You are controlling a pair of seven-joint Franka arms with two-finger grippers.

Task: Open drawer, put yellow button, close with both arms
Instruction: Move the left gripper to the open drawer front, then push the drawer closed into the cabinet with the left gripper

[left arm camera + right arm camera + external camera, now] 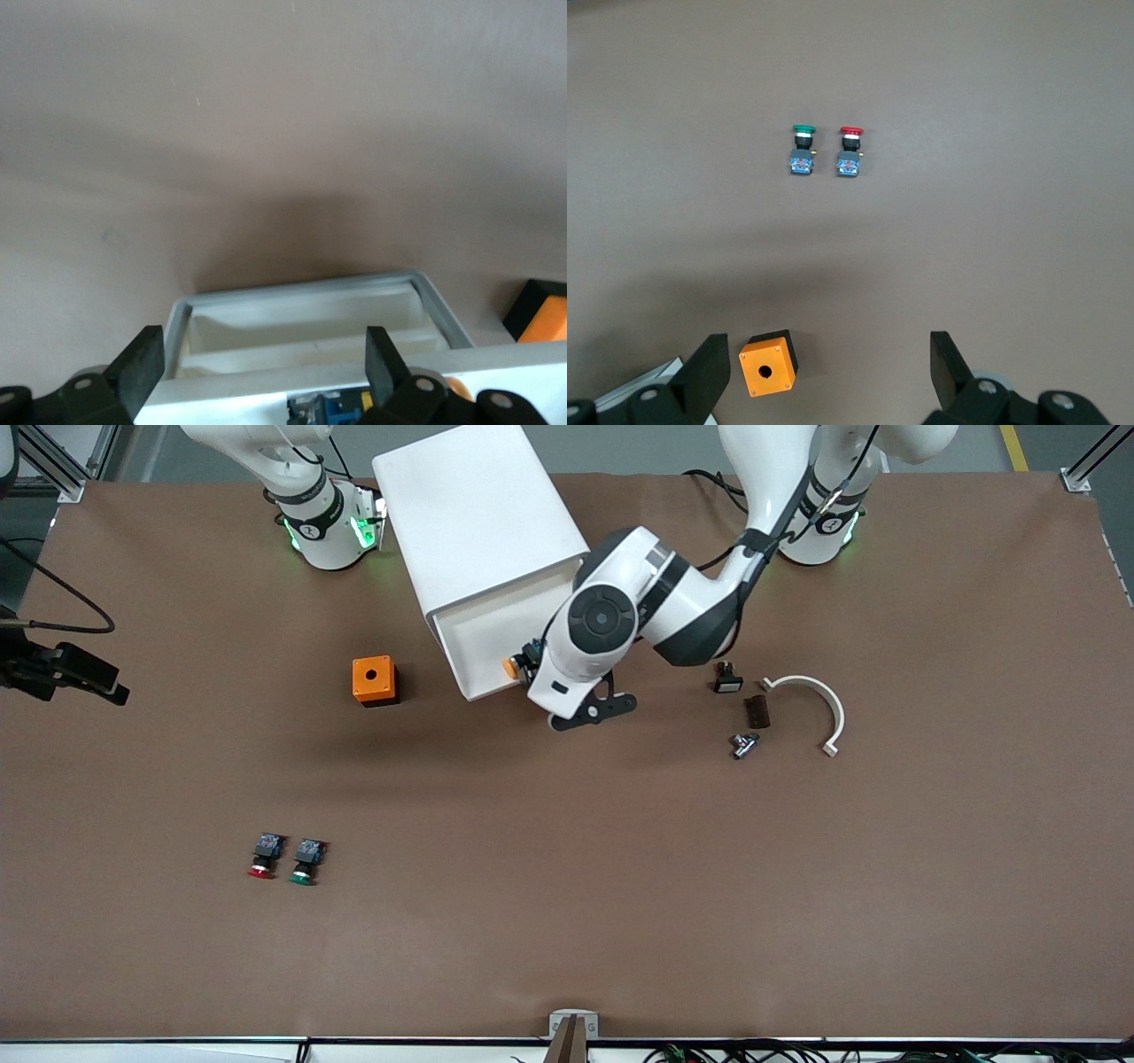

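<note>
Drawer: the top drawer (483, 642) of the white cabinet (478, 522) is pulled out toward the front camera, its tray bare apart from the button.
Yellow button: the yellow button (512, 666) lies in the open drawer near the middle of its front edge, orange-yellow cap showing beside the left arm's wrist.
Left claw: the left claw (266, 367) hangs over the open drawer, fingers (142, 363) spread wide, gripping nothing; the button's blue-black body sits just beneath it.
Right claw: the right claw (833, 372) waits in the air, wide and empty, well away from the orange box (769, 363).
Tabletop (567, 886): brown; the red-capped button (263, 856) and green-capped button (306, 861) lie side by side, nearer the front camera, well apart from the cabinet.
Other parts: a white curved bracket (819, 708) and small dark pieces lie toward the left arm's end.
</note>
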